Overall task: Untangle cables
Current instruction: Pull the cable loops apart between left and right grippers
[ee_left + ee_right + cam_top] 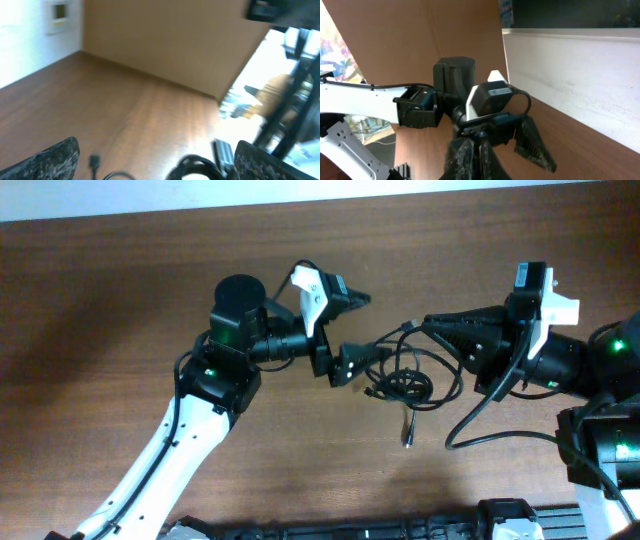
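- Brown wood-grain tabletop fills the middle of the room, with both arms reaching in from the near side.
- Nearest me, a loose plug end hangs above the wood, and its thin cord runs back into the heap.
- Just beyond it, the cables hang from the right claw as a small looped tangle. They hang between the two claws and slightly nearer me.
- The right claw is clenched and appears to pinch one strand that rises out of the tangle to its tips. Its wrist view shows the fingers pressed together, but not the cord itself.
- The left claw is released and spread wide just beside the tangle's left edge, grasping nothing.
- My worry is that if the right pulls away while the left has no hold, the whole knot may drag along or cinch tighter.
- The left could also close on several loops at once, and so thin a strand might slip from the right's tips.
- Farthest off, a pale wall runs along the tabletop's back edge.
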